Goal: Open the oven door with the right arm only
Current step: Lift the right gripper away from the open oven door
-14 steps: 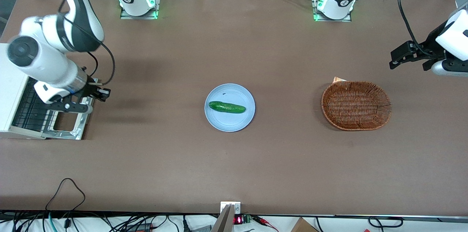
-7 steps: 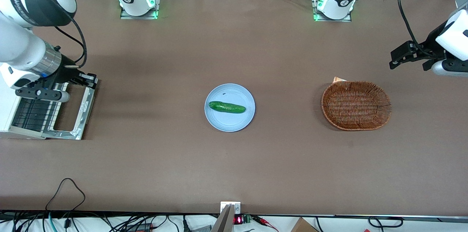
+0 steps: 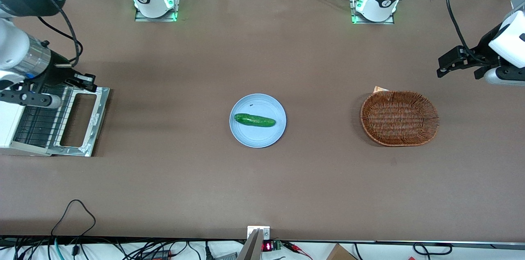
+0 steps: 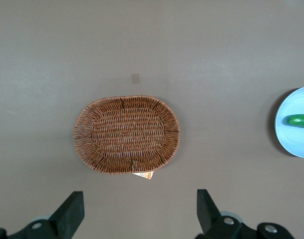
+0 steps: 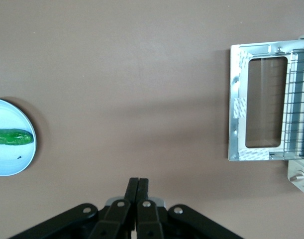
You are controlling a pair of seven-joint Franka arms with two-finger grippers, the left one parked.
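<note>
1. We found the flat silver-grey metal oven door (image 3: 82, 122) with its see-through window already swung fully down, lying flat on the brown table (image 3: 262, 186) in front of the small boxy off-white oven (image 3: 9, 122).
2. With the door down, the black wire rack (image 3: 37, 122) inside the oven showed openly, so we judged the opening itself to be done.
3. The black two-finger gripper (image 3: 84, 81) of the white right arm (image 3: 20, 61) hung above the table just beside the door's edge farthest from the front camera, and it did not appear to touch the door.
4. In the right wrist view the gripper (image 5: 137, 191) had its fingers pressed together with nothing between them, and the door (image 5: 239, 107) lay well clear of the fingertips.
5. We could not make out the bar handle with any certainty, as the door's frame and the rack overlapped where it might sit.
6. As we judged it, little was left of the task beyond carrying the arm away from the oven.
7. The round pale-blue plate (image 3: 257, 120) with the green cucumber (image 3: 254, 120) lay well apart from the gripper, toward the parked arm's end of the table, and the oval brown wicker basket (image 3: 400, 118) lay farther that way.
</note>
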